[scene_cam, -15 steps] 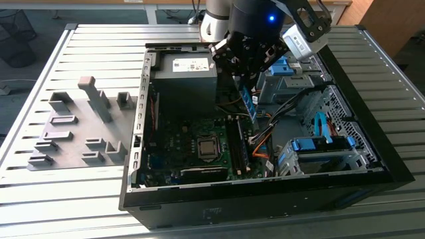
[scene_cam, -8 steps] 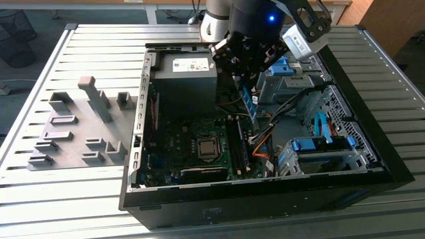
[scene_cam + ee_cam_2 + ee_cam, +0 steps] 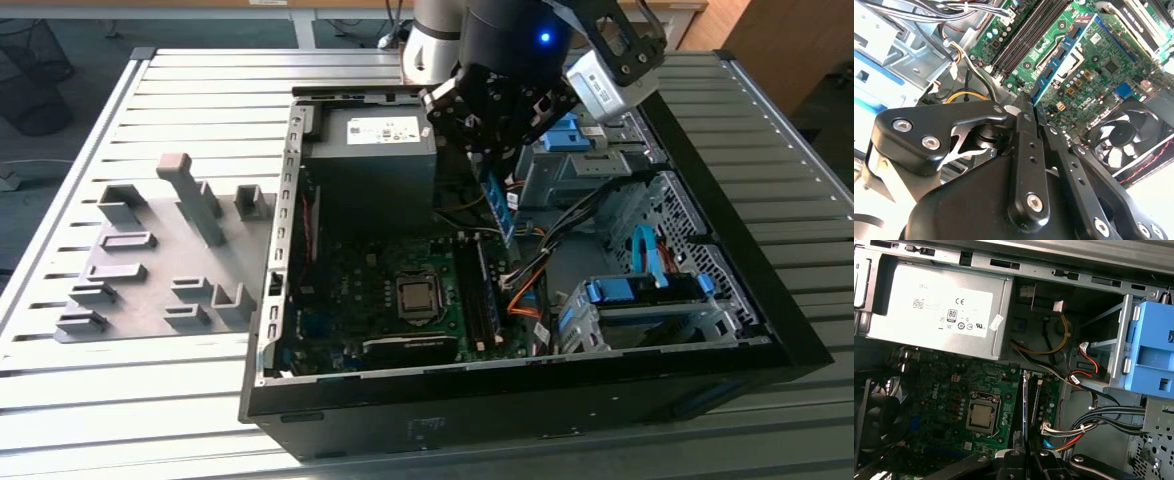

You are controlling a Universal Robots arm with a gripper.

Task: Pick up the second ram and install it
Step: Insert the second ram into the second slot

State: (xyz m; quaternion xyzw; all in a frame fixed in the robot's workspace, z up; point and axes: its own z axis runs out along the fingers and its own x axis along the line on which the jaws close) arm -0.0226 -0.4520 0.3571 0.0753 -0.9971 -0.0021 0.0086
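Exterior view: the claw (image 3: 491,168) hangs in the upper middle of the frame over the open computer case (image 3: 747,330), its fingers pinched narrow on the second ram (image 3: 499,205), a thin blue-edged strip hanging upright beneath them, above the memory slots (image 3: 481,290) of the motherboard (image 3: 360,290). The processor socket (image 3: 416,297) sits just to the exterior view's left of those slots. Grey holder blocks (image 3: 194,205) stand on the table (image 3: 80,400) at the frame's left. In the second wrist view the two black fingers (image 3: 1026,150) stand nearly together (only a slim gap), gripping the stick's edge, which runs toward the upper right over the green board.
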